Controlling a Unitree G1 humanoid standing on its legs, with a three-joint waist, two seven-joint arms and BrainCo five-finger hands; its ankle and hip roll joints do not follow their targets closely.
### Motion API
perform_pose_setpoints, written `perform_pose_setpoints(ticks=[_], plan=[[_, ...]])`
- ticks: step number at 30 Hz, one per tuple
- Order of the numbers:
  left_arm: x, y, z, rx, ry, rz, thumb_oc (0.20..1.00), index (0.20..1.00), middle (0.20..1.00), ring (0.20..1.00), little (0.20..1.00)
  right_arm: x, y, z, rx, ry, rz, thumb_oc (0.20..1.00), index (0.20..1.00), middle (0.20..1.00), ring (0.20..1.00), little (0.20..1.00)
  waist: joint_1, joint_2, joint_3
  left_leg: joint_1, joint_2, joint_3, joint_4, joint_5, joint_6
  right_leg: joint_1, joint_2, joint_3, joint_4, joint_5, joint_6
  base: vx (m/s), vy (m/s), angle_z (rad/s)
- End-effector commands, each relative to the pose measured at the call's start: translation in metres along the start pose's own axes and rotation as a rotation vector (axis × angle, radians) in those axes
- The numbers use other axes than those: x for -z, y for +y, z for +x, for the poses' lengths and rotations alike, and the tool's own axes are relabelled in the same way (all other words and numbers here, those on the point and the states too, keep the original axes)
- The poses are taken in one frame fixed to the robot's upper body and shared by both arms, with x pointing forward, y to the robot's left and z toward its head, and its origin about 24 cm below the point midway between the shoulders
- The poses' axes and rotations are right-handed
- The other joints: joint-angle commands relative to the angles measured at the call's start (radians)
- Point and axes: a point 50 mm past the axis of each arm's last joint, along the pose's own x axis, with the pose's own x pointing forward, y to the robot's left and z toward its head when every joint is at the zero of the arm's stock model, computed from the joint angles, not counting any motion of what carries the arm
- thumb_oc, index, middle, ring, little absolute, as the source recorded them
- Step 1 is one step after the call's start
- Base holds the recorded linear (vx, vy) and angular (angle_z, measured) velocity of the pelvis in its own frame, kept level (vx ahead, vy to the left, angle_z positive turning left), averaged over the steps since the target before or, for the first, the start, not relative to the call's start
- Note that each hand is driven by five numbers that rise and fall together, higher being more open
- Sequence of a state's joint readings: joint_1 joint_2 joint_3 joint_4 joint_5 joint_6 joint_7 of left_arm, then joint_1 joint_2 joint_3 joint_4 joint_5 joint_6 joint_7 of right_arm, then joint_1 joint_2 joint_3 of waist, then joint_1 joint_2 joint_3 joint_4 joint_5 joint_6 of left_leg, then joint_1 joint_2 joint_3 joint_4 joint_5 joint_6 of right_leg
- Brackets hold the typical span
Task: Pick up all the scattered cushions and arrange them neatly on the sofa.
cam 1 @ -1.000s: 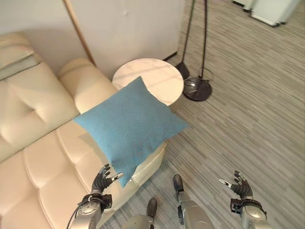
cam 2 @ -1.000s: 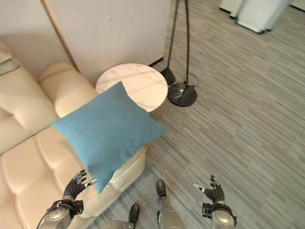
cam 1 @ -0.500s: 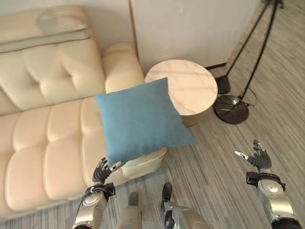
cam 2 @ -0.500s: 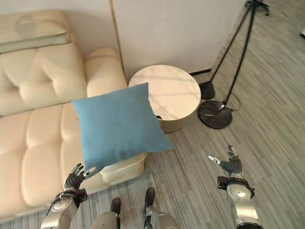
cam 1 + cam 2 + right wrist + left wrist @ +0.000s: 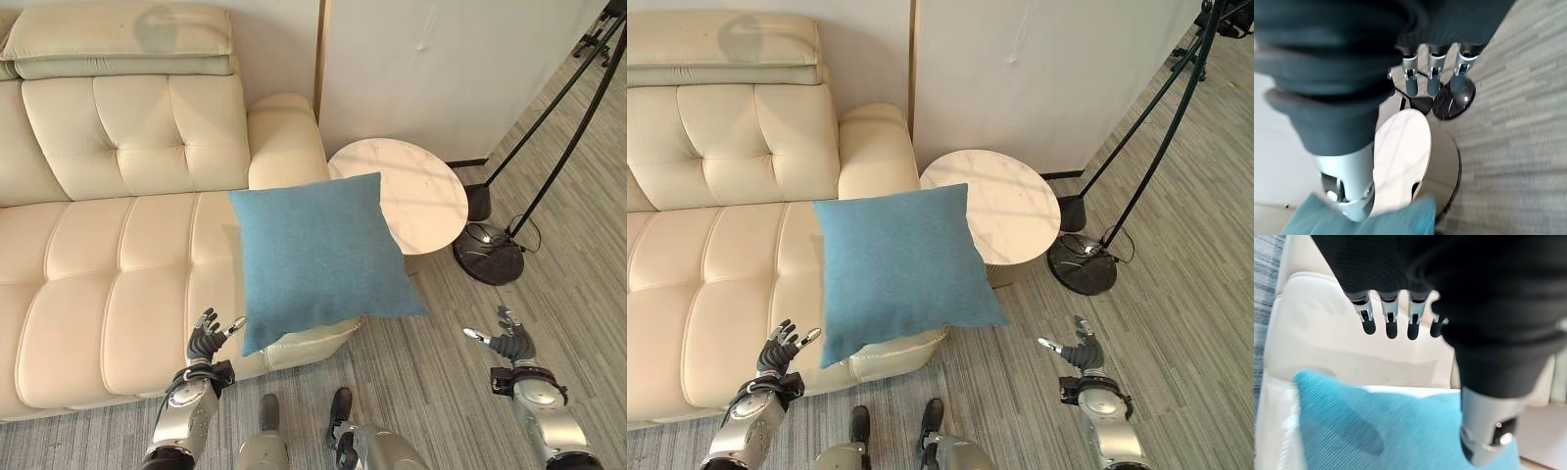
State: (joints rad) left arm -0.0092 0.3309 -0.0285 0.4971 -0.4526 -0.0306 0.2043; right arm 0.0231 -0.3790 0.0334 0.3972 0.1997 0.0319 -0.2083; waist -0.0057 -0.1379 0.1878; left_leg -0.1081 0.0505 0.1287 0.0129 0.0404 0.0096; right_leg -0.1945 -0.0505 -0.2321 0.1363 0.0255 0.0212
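The camera has swung left since a moment ago, so more of the cream sofa (image 5: 108,264) shows. The blue cushion (image 5: 318,257) now sits square over the sofa's right end, its corner reaching toward the round marble side table (image 5: 411,191). The left hand (image 5: 203,340) is just beside the cushion's lower corner with fingers spread, holding nothing. The right hand (image 5: 509,345) hangs over the striped floor (image 5: 460,323), fingers loose.

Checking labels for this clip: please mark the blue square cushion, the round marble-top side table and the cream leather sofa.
Blue square cushion (image 5: 318,255): left eye view, middle of its face.
Round marble-top side table (image 5: 426,201): left eye view, bare tabletop.
Cream leather sofa (image 5: 98,284): left eye view, seat cushion.
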Motion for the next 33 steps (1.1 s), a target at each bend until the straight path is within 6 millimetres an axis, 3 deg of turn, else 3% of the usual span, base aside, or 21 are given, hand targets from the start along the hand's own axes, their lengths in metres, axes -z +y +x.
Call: perform_pose_setpoints(ticks=[1, 5, 6, 8, 15, 18, 19, 22, 23, 25, 27, 28, 33], plan=[[-0.023, 0.002, 0.013, 0.037, -0.073, 0.092, 1.0, 1.0, 1.0, 1.0, 1.0, -0.024, 0.018, 0.013, -0.059, -0.072, 0.034, 1.0, 1.0, 1.0, 1.0, 1.0, 0.009, -0.01, -0.013, 0.025, 0.007, 0.009, -0.029, -0.057, -0.008, 0.042, -0.073, 0.103, 0.047, -0.062, 0.106, 0.07, 0.05, -0.22], [-0.03, -0.011, 0.023, 0.068, -0.073, 0.115, 1.0, 1.0, 1.0, 1.0, 1.0, -0.028, 0.037, 0.016, -0.12, -0.073, 0.036, 1.0, 1.0, 1.0, 1.0, 1.0, -0.002, -0.019, 0.0, 0.028, -0.011, -0.002, -0.034, -0.057, -0.012, 0.038, -0.046, 0.139, -0.047, -0.048, 0.099, 0.05, 0.013, 0.01], [-0.037, -0.03, 0.029, 0.106, -0.081, 0.113, 1.0, 1.0, 1.0, 1.0, 1.0, -0.048, 0.059, 0.02, -0.183, -0.123, 0.059, 1.0, 1.0, 1.0, 1.0, 1.0, 0.001, -0.027, 0.011, 0.009, -0.015, -0.001, -0.028, -0.057, -0.012, 0.035, -0.041, 0.148, -0.084, -0.024, 0.093, -0.06, -0.03, 0.09], [-0.041, -0.041, 0.032, 0.129, -0.087, 0.111, 1.0, 1.0, 1.0, 1.0, 1.0, -0.055, 0.069, 0.02, -0.21, -0.144, 0.07, 1.0, 1.0, 1.0, 1.0, 1.0, 0.004, -0.029, 0.024, -0.007, -0.011, -0.001, -0.024, -0.054, -0.013, 0.027, -0.039, 0.148, -0.086, -0.02, 0.087, -0.08, -0.034, -0.04], [-0.072, -0.115, 0.037, 0.268, -0.133, 0.051, 1.0, 1.0, 1.0, 1.0, 1.0, -0.118, 0.143, 0.01, -0.418, -0.296, 0.136, 1.0, 1.0, 1.0, 1.0, 1.0, 0.009, -0.03, 0.158, -0.184, 0.003, -0.044, 0.047, -0.027, -0.026, -0.1, -0.04, 0.123, -0.06, -0.003, 0.069, -0.16, -0.037, 0.08], [-0.079, -0.126, 0.038, 0.283, -0.138, 0.039, 1.0, 1.0, 1.0, 1.0, 1.0, -0.132, 0.156, 0.007, -0.454, -0.316, 0.172, 1.0, 1.0, 1.0, 1.0, 1.0, 0.012, -0.03, 0.177, -0.214, 0.003, -0.055, 0.059, -0.019, -0.031, -0.125, -0.041, 0.119, -0.051, 0.0, 0.065, -0.07, -0.017, 0.09], [-0.086, -0.142, 0.036, 0.316, -0.15, 0.032, 1.0, 1.0, 1.0, 1.0, 1.0, -0.145, 0.174, -0.001, -0.518, -0.333, 0.215, 1.0, 1.0, 1.0, 1.0, 1.0, 0.015, -0.032, 0.203, -0.244, 0.004, -0.061, 0.069, -0.012, -0.036, -0.147, -0.044, 0.112, -0.047, 0.004, 0.063, -0.05, -0.021, 0.02], [-0.095, -0.16, 0.03, 0.375, -0.178, 0.009, 1.0, 1.0, 1.0, 1.0, 1.0, -0.156, 0.188, -0.008, -0.579, -0.347, 0.253, 1.0, 1.0, 1.0, 1.0, 1.0, 0.02, -0.031, 0.225, -0.268, 0.004, -0.068, 0.065, -0.001, -0.042, -0.173, -0.046, 0.106, -0.045, 0.008, 0.064, -0.04, -0.014, 0.05], [-0.096, -0.165, 0.028, 0.394, -0.18, -0.008, 0.95, 0.95, 0.95, 0.95, 0.95, -0.16, 0.191, -0.011, -0.601, -0.353, 0.272, 1.0, 1.0, 1.0, 1.0, 1.0, 0.021, -0.031, 0.231, -0.273, 0.004, -0.069, 0.063, 0.002, -0.043, -0.178, -0.046, 0.102, -0.047, 0.009, 0.064, -0.02, -0.006, 0.07], [-0.1, -0.175, 0.02, 0.439, -0.194, -0.074, 0.2, 0.2, 0.2, 0.2, 0.2, -0.16, 0.196, -0.016, -0.64, -0.339, 0.341, 1.0, 1.0, 1.0, 1.0, 1.0, 0.024, -0.031, 0.241, -0.281, 0.003, -0.071, 0.058, 0.007, -0.045, -0.185, -0.046, 0.1, -0.05, 0.011, 0.065, -0.01, -0.005, 0.08], [-0.102, -0.186, 0.012, 0.5, -0.188, -0.162, 0.2, 0.2, 0.2, 0.2, 0.2, -0.161, 0.198, -0.019, -0.666, -0.326, 0.421, 1.0, 1.0, 1.0, 1.0, 1.0, 0.026, -0.028, 0.249, -0.282, 0.002, -0.073, 0.049, 0.012, -0.046, -0.186, -0.046, 0.098, -0.055, 0.012, 0.065, 0.0, -0.001, 0.07], [-0.102, -0.192, 0.006, 0.536, -0.18, -0.211, 0.2, 0.2, 0.2, 0.2, 0.2, -0.16, 0.199, -0.021, -0.682, -0.318, 0.465, 0.2, 0.2, 0.2, 0.2, 0.2, 0.027, -0.027, 0.253, -0.28, 0.002, -0.073, 0.043, 0.014, -0.047, -0.185, -0.047, 0.098, -0.057, 0.013, 0.067, 0.01, 0.001, 0.05], [-0.105, -0.205, -0.013, 0.655, -0.174, -0.375, 0.2, 0.2, 0.2, 0.2, 0.2, -0.164, 0.195, -0.028, -0.714, -0.337, 0.613, 0.2, 0.2, 0.2, 0.2, 0.2, 0.029, -0.02, 0.248, -0.254, 0.001, -0.074, 0.005, 0.021, -0.048, -0.169, -0.046, 0.096, -0.072, 0.013, 0.072, 0.0, 0.002, 0.01]])
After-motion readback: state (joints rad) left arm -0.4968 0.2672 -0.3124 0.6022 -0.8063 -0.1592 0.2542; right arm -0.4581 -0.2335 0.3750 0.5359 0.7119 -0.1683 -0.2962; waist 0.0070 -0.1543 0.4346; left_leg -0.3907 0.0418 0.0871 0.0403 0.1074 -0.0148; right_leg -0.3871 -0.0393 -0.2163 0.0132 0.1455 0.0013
